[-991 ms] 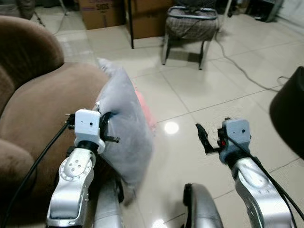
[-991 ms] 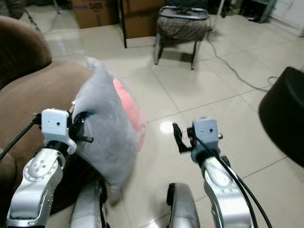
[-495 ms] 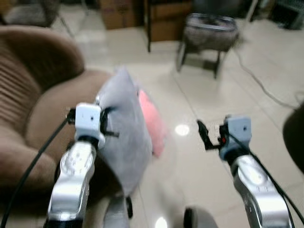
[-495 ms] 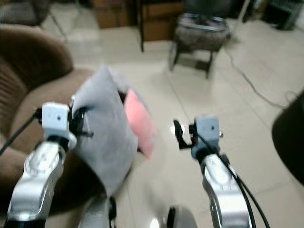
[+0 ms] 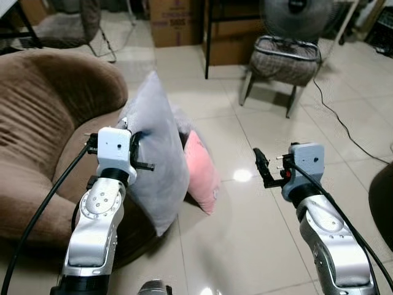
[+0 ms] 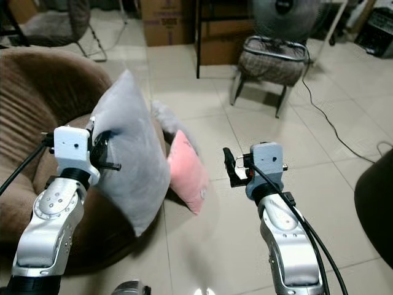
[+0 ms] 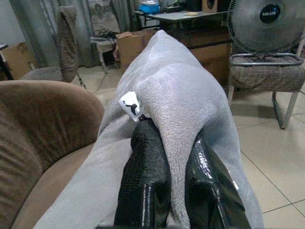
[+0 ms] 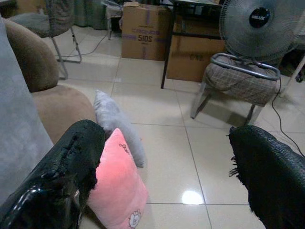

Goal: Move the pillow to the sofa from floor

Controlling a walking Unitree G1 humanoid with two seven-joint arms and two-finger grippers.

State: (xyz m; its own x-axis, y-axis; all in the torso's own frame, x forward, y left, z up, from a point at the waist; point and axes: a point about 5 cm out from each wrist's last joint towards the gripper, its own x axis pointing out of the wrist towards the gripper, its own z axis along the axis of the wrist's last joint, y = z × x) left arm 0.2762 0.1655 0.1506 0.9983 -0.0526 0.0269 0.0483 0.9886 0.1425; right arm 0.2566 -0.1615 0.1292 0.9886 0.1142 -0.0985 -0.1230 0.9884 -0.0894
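Observation:
A large grey pillow (image 5: pixel 158 160) hangs upright in the air beside the brown sofa (image 5: pixel 43 141), off the floor. My left gripper (image 7: pixel 174 160) is shut on a fold of its edge, and the fabric bulges between the two black fingers (image 7: pixel 145 176). The pillow's lower corner reaches down toward the sofa's front edge. My right gripper (image 5: pixel 263 169) is raised over the tiled floor to the right of the pillows, open and holding nothing. A pink pillow (image 5: pixel 201 172) leans on the floor against the sofa, with a smaller grey pillow (image 8: pixel 116 126) behind it.
A stool with a checked seat (image 5: pixel 287 61) stands ahead on the tiles, a fan (image 8: pixel 252 24) above it. Cardboard boxes (image 5: pixel 175 21) line the back. A black cable (image 5: pixel 344 123) crosses the floor at right, near a dark round object (image 5: pixel 382 203). A chair (image 5: pixel 67 24) stands far left.
The camera has tilted up and swung, so the sofa back and far room now show. The grey pillow stays in the left gripper, held a little higher. The right gripper stays open.

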